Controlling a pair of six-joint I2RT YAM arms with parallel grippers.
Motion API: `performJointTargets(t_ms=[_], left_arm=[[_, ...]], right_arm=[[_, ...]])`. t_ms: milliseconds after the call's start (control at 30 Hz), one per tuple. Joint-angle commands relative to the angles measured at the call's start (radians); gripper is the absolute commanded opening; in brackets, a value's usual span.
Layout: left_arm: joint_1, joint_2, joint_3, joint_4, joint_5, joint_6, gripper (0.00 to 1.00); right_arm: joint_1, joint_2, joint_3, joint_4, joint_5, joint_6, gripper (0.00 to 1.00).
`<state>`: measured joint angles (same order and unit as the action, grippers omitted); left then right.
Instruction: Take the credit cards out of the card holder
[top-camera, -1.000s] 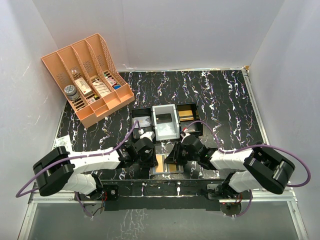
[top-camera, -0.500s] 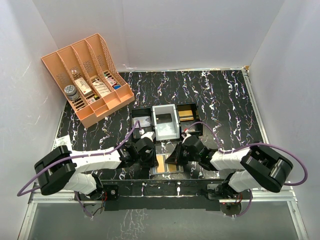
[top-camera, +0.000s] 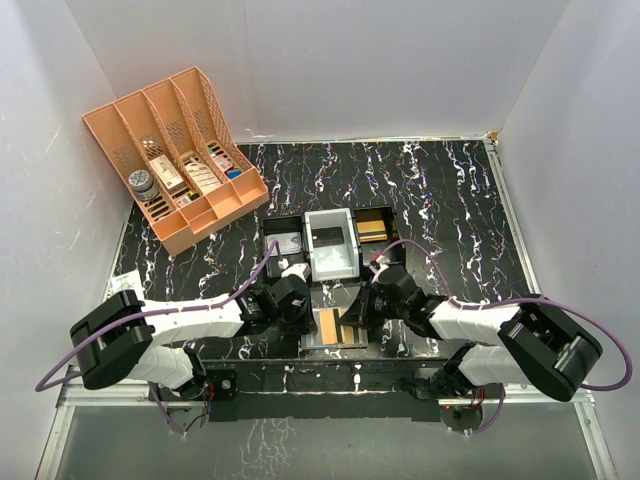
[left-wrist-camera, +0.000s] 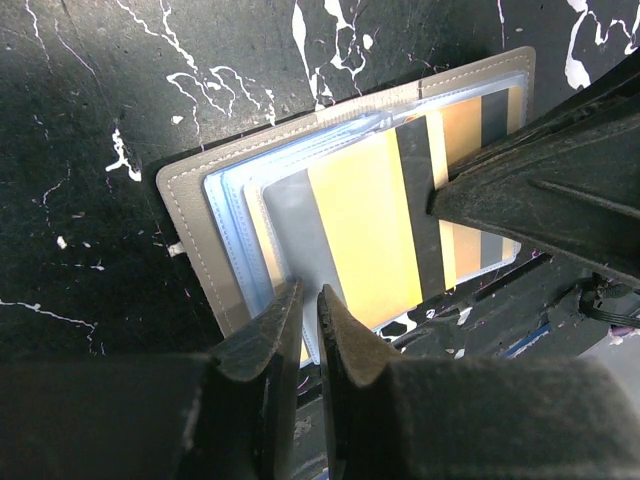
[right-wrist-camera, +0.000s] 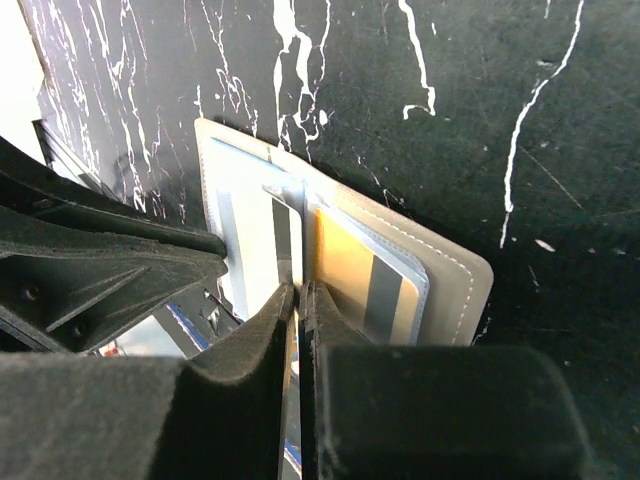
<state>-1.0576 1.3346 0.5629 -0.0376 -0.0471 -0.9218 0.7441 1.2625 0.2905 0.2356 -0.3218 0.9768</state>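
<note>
Left fingers clamp the flat grey folding card holder's (left-wrist-camera: 190, 250) sleeve; right fingers draw out the gold-orange plastic card (left-wrist-camera: 360, 230) by its edge, not yet freed.

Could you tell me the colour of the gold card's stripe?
The stripe is dark grey, clearest in the left wrist view.

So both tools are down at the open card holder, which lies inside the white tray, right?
Not inside the tray. The top external view shows the card holder lying on the black table, nearer than the white tray. Both the left tool and right tool are down at it.
</note>
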Motion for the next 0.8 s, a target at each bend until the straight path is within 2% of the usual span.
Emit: performJointTargets(t_ms=[0,100,433,633,767], left_arm=[[-0.005,0.029,-0.011,-0.120,-0.051,0.011,0.12],[-0.006,0.025,-0.007,-0.127,-0.053,0.011,0.13],[-0.004,-0.082,0.115,-0.150,-0.024,0.083,0.44],[-0.005,-0.010,0.147,-0.028,0.091,0.115,0.45],[-0.005,0.076,0.126,0.013,0.100,0.091,0.37]], right_arm=[[-0.026,-0.021,-0.003,-0.034,-0.029,-0.047,0.00],[-0.030,-0.013,0.001,-0.035,-0.044,-0.050,0.00],[-0.029,0.006,0.001,-0.011,-0.043,-0.028,0.00],[-0.030,0.005,-0.007,-0.003,-0.039,-0.019,0.01],[-0.030,-0.002,-0.018,0.018,-0.038,-0.003,0.02]])
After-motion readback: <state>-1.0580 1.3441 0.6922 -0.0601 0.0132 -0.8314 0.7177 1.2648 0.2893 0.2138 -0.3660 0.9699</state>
